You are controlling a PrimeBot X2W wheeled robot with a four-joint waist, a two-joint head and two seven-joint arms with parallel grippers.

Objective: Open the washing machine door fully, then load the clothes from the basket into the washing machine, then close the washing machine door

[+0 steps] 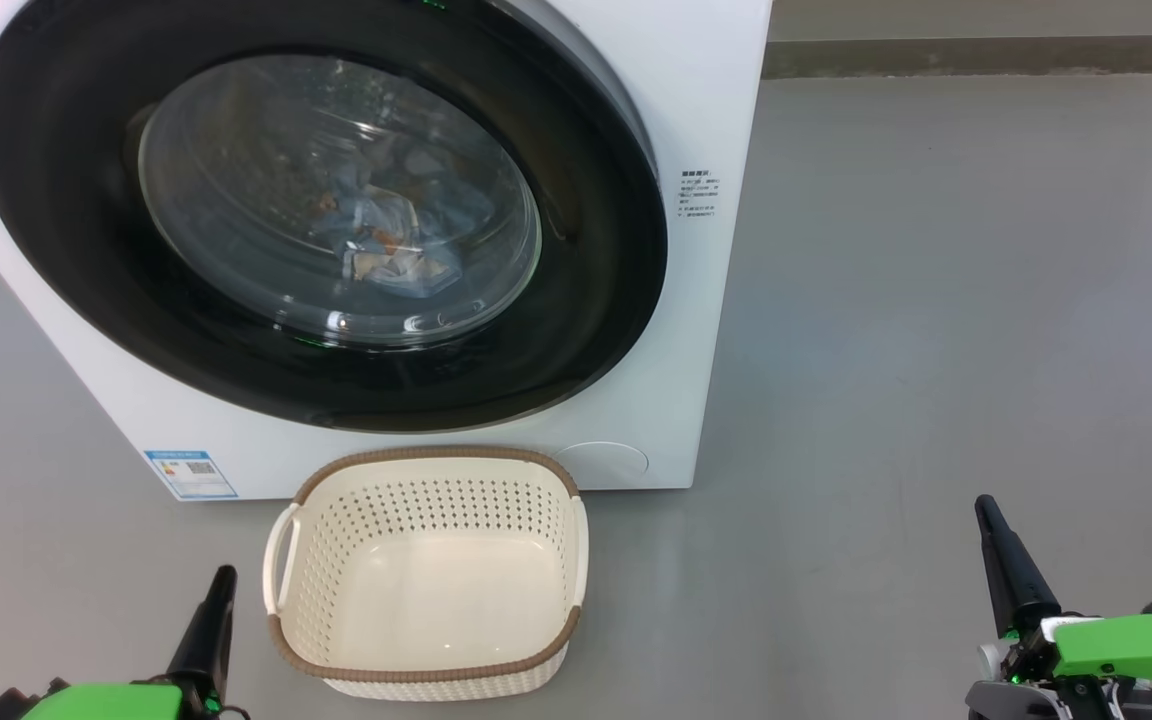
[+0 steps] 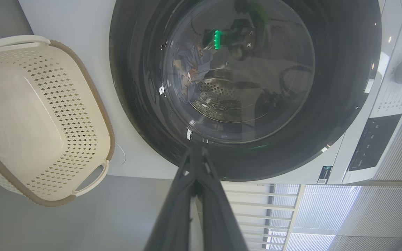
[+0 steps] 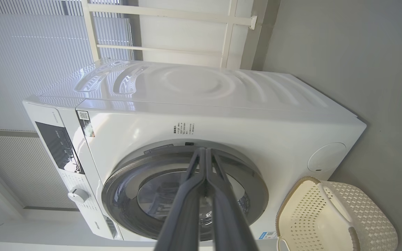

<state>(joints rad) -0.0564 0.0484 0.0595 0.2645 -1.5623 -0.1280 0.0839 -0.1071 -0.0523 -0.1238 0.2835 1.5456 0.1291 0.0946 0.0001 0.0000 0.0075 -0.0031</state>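
Glossy black, the washing machine door [image 1: 66, 200] is sitting closed on the washing machine [image 1: 706, 120], with the clothes [image 1: 386, 235] lying bundled behind its glass [image 1: 236, 190]. The basket [image 1: 436, 456] is standing on the floor [image 1: 936, 300] just before it. The left gripper [image 1: 225, 576] and right gripper [image 1: 984, 506] are hovering either side, fingers [image 1: 1011, 575] pressed together, gripping nothing.

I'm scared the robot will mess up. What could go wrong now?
The washing machine door looks shut with the clothes inside, but the pictures can't show whether it latched, so it might swing open again. The empty basket sits just in front of it, where the robot might bump it.
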